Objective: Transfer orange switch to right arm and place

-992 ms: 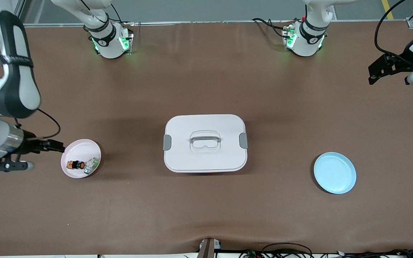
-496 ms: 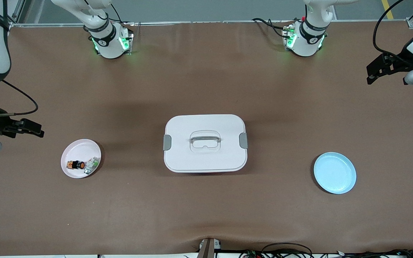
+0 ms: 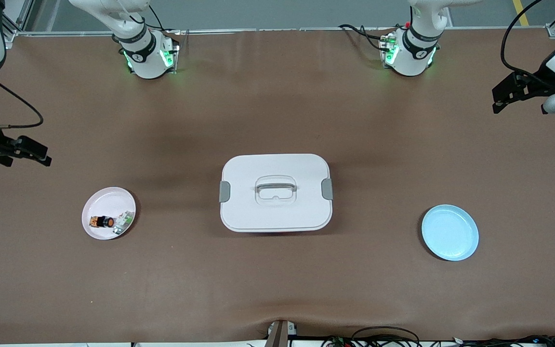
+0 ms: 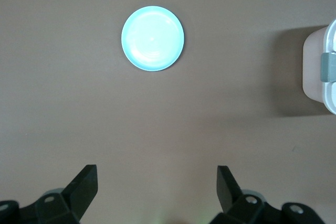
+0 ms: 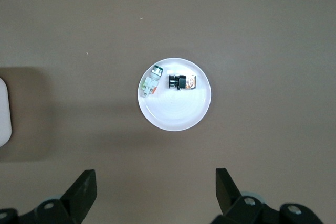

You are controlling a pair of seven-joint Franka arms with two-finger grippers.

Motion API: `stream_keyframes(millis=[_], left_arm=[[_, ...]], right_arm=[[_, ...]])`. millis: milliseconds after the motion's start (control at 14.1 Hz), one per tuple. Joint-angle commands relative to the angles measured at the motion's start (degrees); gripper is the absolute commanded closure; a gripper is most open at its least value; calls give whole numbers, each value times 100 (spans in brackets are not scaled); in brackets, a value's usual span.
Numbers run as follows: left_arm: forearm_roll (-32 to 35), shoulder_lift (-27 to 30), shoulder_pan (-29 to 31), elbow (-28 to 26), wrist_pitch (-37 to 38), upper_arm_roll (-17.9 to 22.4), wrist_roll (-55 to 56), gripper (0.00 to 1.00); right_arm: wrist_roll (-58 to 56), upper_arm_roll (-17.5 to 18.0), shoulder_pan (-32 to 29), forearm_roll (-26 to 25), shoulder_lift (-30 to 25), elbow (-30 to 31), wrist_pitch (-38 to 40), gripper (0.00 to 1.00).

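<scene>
Looking down from the front camera, I see the orange switch [image 3: 101, 221] lying on its side in the pink plate [image 3: 95, 233] toward the right arm's end of the surface [image 3: 277, 289]. A small green-and-white part [image 3: 124, 222] lies just beside it in the same plate. In the right wrist view the switch [image 5: 181, 82] and that part [image 5: 151, 81] sit close together near one rim of the plate [image 5: 176, 119].

My right pincer [image 3: 34, 154] hangs above the bare surface at the right arm's end, empty, with its 2 fingers [image 5: 81, 190] spread wide apart. My left pincer [image 3: 511, 94] hangs over the left arm's end of the surface, also empty, its fingers [image 4: 84, 184] wide apart too.

A white lidded box [image 3: 275, 192] with a gray handle and gray side clips stands mid-surface, well apart from both plates. A light blue plate [image 3: 449, 232] lies empty toward the left arm's end; the left wrist view shows it [image 4: 152, 38] below that pincer.
</scene>
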State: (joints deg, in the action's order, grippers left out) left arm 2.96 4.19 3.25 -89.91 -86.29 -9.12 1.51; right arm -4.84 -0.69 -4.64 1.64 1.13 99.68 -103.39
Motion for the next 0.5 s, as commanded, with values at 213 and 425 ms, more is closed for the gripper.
stream_keyframes(millis=[213,425], left_arm=[[-85,73,9,26,78,-37,-89,0],[-93,64,17,35,78,-37,-63,0]], right_arm=[[97,-737,706,-50,-517,99,-77,0],[123,-942,903,-50,-324,-501,309,0]])
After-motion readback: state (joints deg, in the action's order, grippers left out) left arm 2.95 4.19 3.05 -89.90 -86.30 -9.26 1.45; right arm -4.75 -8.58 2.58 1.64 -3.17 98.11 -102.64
